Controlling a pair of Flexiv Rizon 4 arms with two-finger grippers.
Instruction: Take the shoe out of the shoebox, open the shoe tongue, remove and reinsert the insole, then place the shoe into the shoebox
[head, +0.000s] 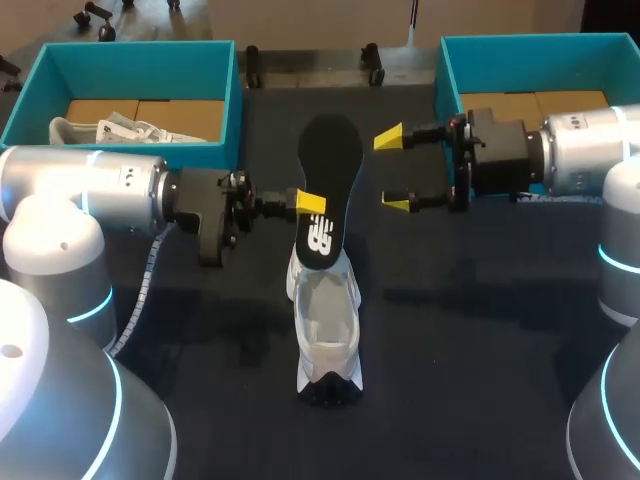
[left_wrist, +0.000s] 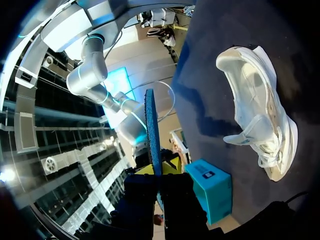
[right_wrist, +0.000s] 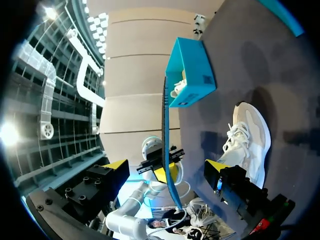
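Observation:
A white shoe (head: 326, 325) lies in the middle of the table with its dark heel toward the front; it also shows in the wrist views (left_wrist: 260, 107) (right_wrist: 248, 142). Above its far end hangs a black insole (head: 327, 165), whose near end overlaps the shoe's opening. My left gripper (head: 311, 203) is shut on the insole's left edge; the insole (left_wrist: 152, 130) rises edge-on from between that gripper's fingers (left_wrist: 160, 172). My right gripper (head: 394, 171) stands wide open just right of the insole, apart from it. The insole (right_wrist: 165, 115) stands edge-on ahead of its spread fingers (right_wrist: 166, 165).
A teal shoebox (head: 238, 100) at the back left holds another white shoe (head: 115, 130). A second teal shoebox (head: 443, 75) stands at the back right, behind my right arm. The dark tabletop (head: 470, 350) lies bare on both sides of the shoe.

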